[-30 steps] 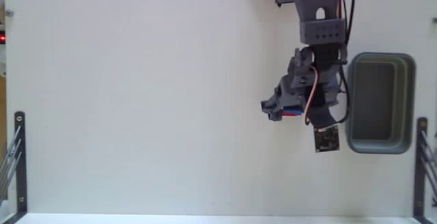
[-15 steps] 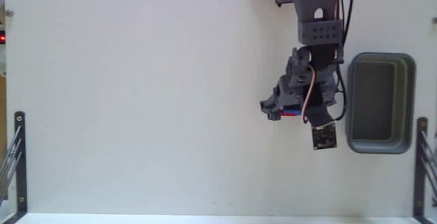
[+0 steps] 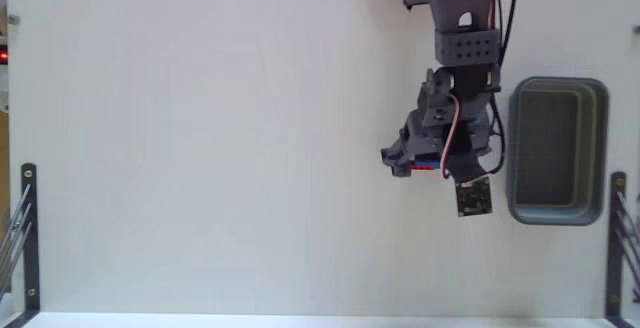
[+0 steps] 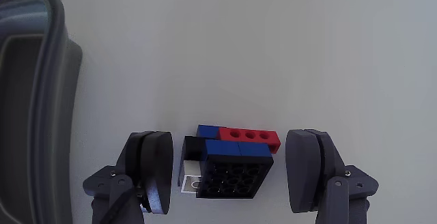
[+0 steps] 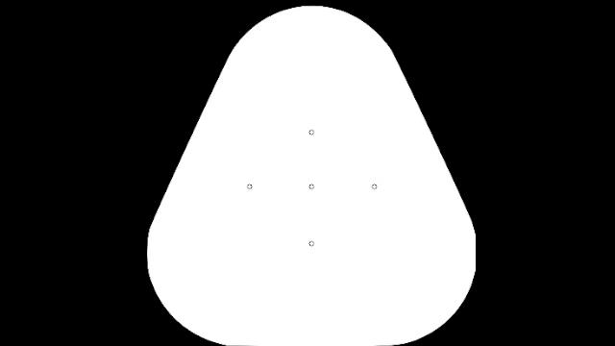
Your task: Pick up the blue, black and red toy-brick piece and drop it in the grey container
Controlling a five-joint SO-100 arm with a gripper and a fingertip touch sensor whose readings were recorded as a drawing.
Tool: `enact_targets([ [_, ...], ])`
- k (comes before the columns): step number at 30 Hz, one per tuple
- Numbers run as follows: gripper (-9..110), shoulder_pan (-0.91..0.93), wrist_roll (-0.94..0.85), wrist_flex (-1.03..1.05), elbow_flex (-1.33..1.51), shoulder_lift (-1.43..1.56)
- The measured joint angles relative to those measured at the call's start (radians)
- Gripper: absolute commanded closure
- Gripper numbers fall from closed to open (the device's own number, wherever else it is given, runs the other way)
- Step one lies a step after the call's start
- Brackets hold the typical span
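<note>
The toy-brick piece [image 4: 232,166] lies on the white table, with a black studded block, blue bricks and a red strip along its far edge. My gripper [image 4: 232,142] is open and straddles it. There is a small gap between the piece and each of the fingers [image 4: 153,173]. In the fixed view the gripper [image 3: 415,158] hangs over the piece, and only a sliver of blue and red [image 3: 428,164] shows beneath it. The grey container [image 3: 600,148] stands just right of the arm. In the wrist view its rim [image 4: 41,80] fills the left edge.
A dark square circuit board [image 3: 474,198] hangs from the arm between the gripper and the container. Black metal brackets [image 3: 27,238] stand at the table's left and right edges [image 3: 615,243]. Bare white tabletop [image 3: 200,148] spreads to the left of the arm.
The arm and its hanging board have crept slightly left and up in the fixed view. The brick piece stays under the gripper.
</note>
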Motion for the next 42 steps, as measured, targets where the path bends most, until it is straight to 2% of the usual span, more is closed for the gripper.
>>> enact_targets([
  [19, -9, 0.002, 0.002, -0.057, 0.032, -0.014],
  [42, -2, 0.002, 0.002, -0.057, 0.032, -0.014],
])
